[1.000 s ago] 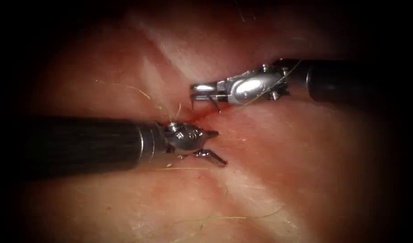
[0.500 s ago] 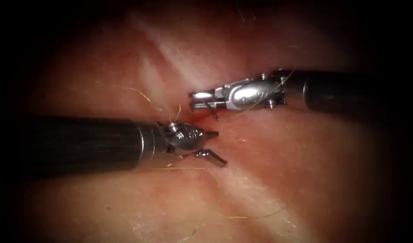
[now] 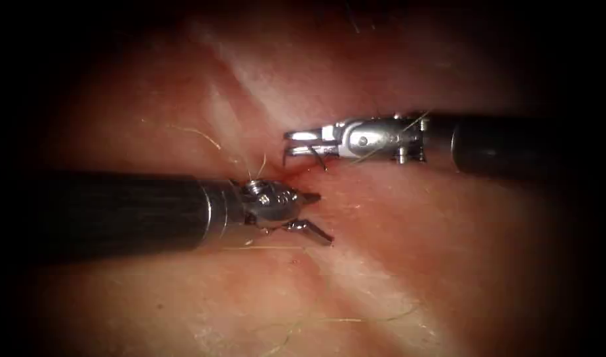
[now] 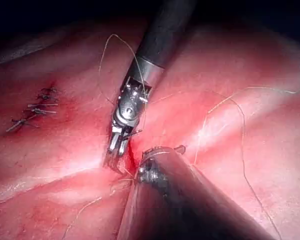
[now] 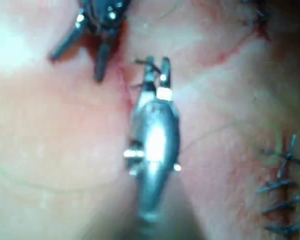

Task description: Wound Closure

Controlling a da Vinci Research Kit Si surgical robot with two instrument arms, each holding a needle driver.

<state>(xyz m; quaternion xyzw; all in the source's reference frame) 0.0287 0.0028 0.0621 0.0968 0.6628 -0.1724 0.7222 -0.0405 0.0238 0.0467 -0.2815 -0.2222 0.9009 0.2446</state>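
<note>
**A:** How far along are we?

**B:** We are seeing some finished stitches (image 4: pixel 35 110) on the tissue (image 3: pixel 448 251), well away from both tools. So part of the closing is looking done.

**A:** And where the tools are?

**B:** There the cut (image 3: pixel 295 170) is looking open and wet with red fluid (image 4: pixel 131 157). We are thinking more stitches are needed here.

**A:** What is the right hand (image 3: pixel 295 143) doing?

**B:** It is coming in from 3 o'clock. It is nearly closed and pinching the needle (image 3: pixel 318 158) at about the middle of its curve. Both needle ends are pointing down at the cut.

**A:** Is the needle going into the tissue?

**B:** We are not able to tell. It is sitting just over the cut.

**A:** And the left hand (image 3: pixel 316 215)?

**B:** It is coming in from 9 o'clock and sitting at about 6 o'clock from the right hand. It is spread wide and holding nothing.

**A:** Where is the thread (image 3: pixel 197 130)?

**B:** It is lying loose on the tissue, out toward 10 o'clock and 6 o'clock from the tools. Neither hand is holding it.
</note>
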